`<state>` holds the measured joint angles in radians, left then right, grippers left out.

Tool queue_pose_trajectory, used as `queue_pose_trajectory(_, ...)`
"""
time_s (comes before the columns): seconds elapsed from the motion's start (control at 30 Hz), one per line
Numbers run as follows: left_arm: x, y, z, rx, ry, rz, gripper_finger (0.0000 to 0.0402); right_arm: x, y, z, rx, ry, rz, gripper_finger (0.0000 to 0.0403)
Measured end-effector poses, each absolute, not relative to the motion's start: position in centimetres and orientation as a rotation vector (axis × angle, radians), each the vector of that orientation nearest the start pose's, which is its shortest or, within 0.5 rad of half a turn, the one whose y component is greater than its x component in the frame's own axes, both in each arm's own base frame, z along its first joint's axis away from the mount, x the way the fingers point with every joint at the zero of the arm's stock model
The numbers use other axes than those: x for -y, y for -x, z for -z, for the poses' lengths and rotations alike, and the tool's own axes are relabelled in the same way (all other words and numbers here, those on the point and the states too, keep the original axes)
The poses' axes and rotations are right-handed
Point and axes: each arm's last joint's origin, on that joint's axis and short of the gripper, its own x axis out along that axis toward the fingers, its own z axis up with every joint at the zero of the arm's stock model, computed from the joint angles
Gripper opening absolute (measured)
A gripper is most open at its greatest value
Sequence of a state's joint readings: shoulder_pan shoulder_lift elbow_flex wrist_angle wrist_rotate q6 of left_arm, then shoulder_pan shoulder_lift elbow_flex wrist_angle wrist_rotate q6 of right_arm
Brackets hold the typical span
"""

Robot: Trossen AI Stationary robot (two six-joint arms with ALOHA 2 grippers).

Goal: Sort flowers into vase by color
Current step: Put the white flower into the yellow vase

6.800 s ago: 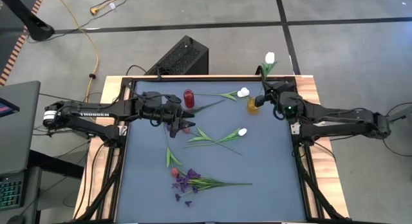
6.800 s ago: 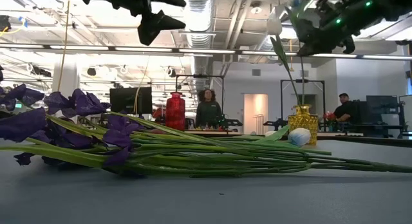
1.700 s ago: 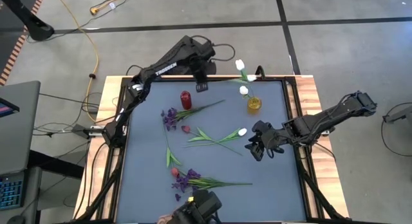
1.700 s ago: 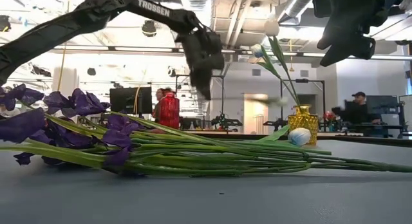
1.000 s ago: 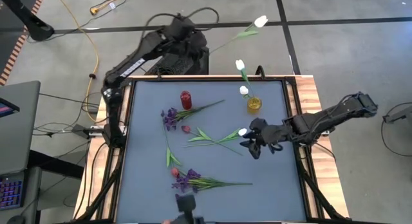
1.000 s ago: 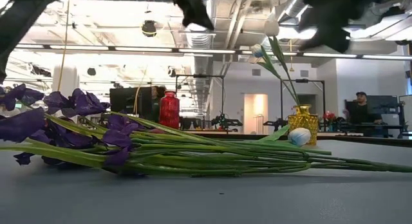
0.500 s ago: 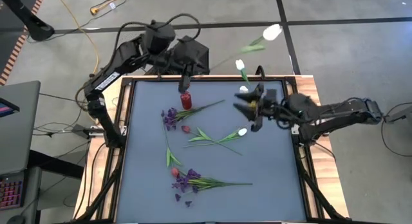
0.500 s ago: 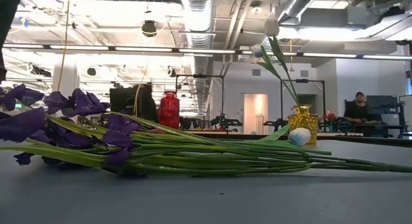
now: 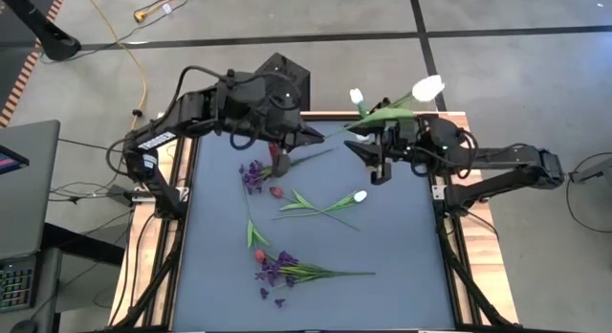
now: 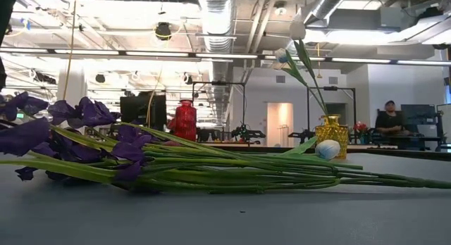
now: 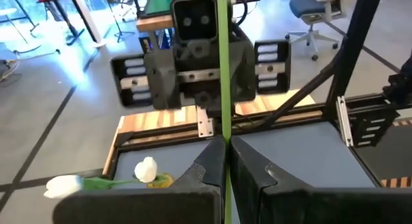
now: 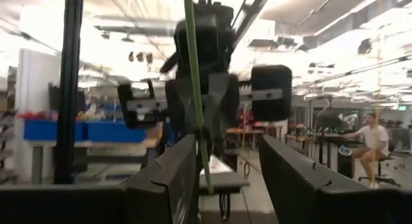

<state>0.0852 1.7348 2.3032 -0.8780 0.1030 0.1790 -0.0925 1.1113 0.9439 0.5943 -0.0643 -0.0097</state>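
Observation:
My left gripper [image 9: 308,138] is over the table's far left part, shut on a white tulip whose stem [image 9: 368,117] runs toward the right to its bud [image 9: 427,86]. My right gripper [image 12: 222,166] faces it from the right, open, a finger on each side of that stem [image 12: 195,89]; whether it touches, I cannot tell. The yellow vase [image 10: 331,132] holds two white tulips [image 10: 298,28]. The red vase [image 10: 185,120] stands farther left. On the table lie a white tulip [image 9: 360,195], red buds [image 9: 275,191] and purple flowers [image 9: 277,269]. My left gripper pinches the tulip's stem at its lower end [image 11: 223,130] between its two fingers. The fingers come from the table's left and lie along the stem. The tulip is lifted clear of the table, its stem reaching out toward the right gripper and its bud beyond.
A second purple flower [image 9: 253,173] lies by the red vase under the left gripper. A black box [image 9: 282,79] stands beyond the table's far edge. The near right part of the dark mat [image 9: 411,276] is bare. A person [image 10: 387,118] sits in the room behind.
My left gripper has carried the tulip from beyond the far edge in over the table, and the bud has swung toward the right. My right gripper has left the white tulip lying mid-table, gone up and toward the far edge, and turned to face the left gripper around the stem.

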Motion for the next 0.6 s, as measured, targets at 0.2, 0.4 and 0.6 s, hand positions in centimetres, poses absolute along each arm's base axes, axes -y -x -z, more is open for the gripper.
queue_pose_trajectory(0.2,-1.6,-33.6,-50.7,-0.325,-0.161,0.020,0.0000,2.1,-25.6,-40.7,0.418,0.054,-0.012,0.0195)
queue_pose_trajectory(0.4,-1.7,-34.0,-49.1,-0.363,-0.150,-0.014,0.0000,2.0,-26.2,-41.0,0.417,0.064,-0.046,0.0195)
queue_pose_trajectory(0.6,-1.6,-33.6,-49.4,-0.322,-0.148,0.009,0.0000,2.1,-26.2,-40.6,0.354,0.119,-0.043,0.0195)
